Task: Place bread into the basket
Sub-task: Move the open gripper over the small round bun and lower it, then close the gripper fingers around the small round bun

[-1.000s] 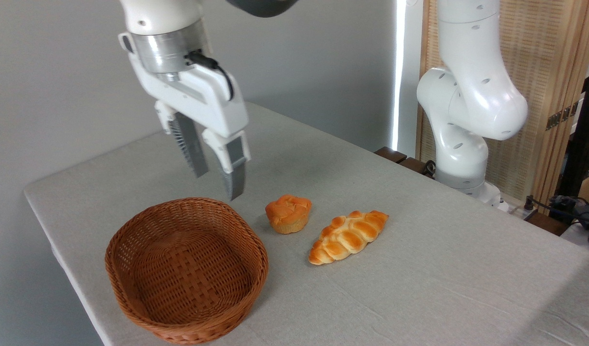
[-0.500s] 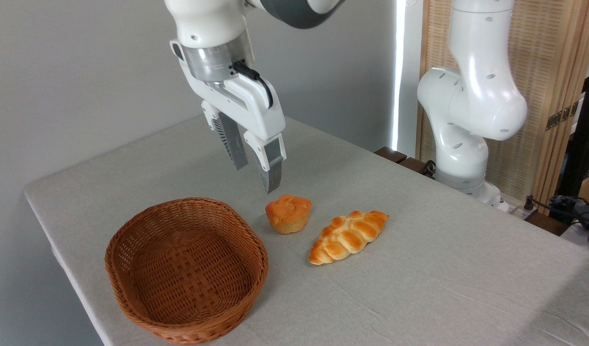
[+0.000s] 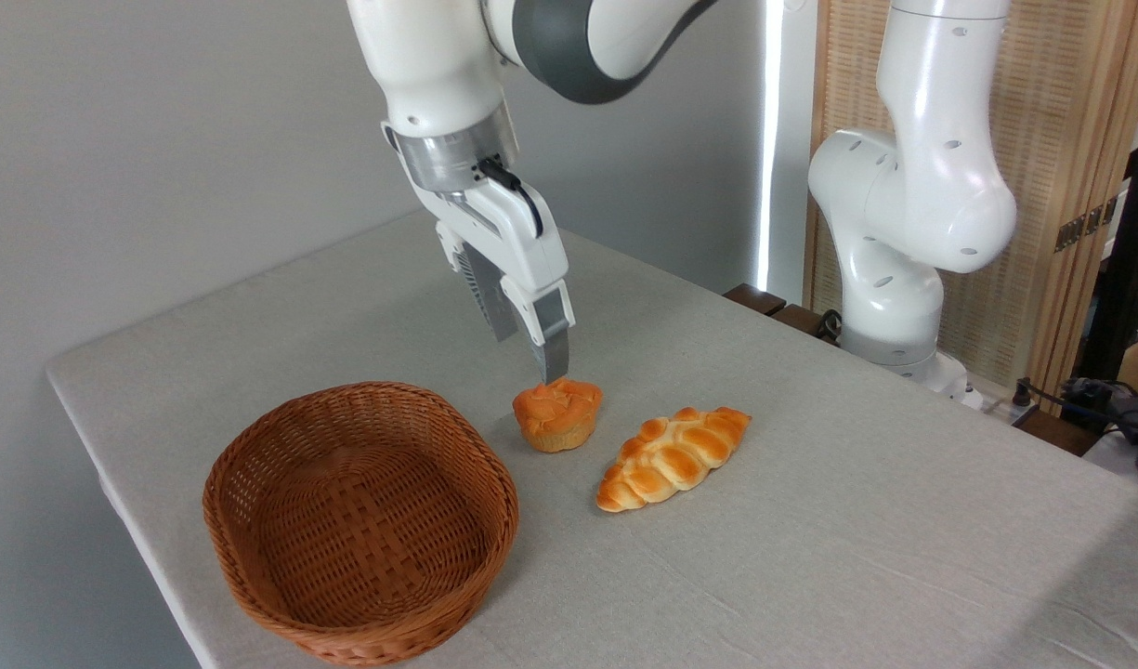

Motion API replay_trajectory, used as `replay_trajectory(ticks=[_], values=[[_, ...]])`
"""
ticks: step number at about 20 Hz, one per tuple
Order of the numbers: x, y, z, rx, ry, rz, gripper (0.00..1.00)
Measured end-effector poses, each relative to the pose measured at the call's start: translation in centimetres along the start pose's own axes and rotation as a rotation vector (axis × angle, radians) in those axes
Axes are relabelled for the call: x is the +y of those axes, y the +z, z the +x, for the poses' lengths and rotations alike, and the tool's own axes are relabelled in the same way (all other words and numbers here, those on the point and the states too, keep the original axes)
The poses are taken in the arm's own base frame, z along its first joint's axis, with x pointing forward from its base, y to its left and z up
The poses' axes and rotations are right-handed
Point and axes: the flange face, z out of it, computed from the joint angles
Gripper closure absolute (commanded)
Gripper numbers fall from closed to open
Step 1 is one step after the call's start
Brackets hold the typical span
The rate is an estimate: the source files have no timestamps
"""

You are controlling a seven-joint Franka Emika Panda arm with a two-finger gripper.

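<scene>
The bread point(image 3: 557, 413), a small round bun with an orange-brown knotted top, sits on the table just right of the basket point(image 3: 359, 520), an oval brown wicker basket with nothing in it. My gripper point(image 3: 531, 358) hangs open right above the bun, slightly behind it. One fingertip point(image 3: 555, 367) reaches down to the bun's top edge; whether it touches is unclear. Nothing is between the fingers.
A longer braided golden loaf point(image 3: 673, 456) lies to the right of the bun. The robot's white base point(image 3: 903, 242) stands at the back right of the cloth-covered table point(image 3: 810, 557). The table's left edge runs close beside the basket.
The gripper has travelled right and downward, from above the basket's far rim to just over the bun. Its fingers stayed open. Bun, loaf and basket have not moved.
</scene>
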Motion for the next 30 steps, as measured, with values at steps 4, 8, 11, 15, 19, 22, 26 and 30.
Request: replay_trajectory(ticks=[4,8,11,15,19,22,26,30], values=[[1.3,3.1,-0.5,-0.008,0.016,-0.002,0.00],[2.8,6.5,0.1,-0.011,0.048,0.007,0.00],[3.6,7.2,0.7,-0.016,0.068,0.007,0.00],[4.0,7.6,0.8,-0.021,0.077,0.005,0.00],[3.9,7.7,0.7,-0.034,0.082,0.015,0.00],[3.7,7.7,0.6,-0.050,0.092,0.037,0.00],[3.7,7.7,0.6,-0.052,0.093,0.040,0.00],[3.7,7.8,0.6,-0.054,0.093,0.039,0.00]])
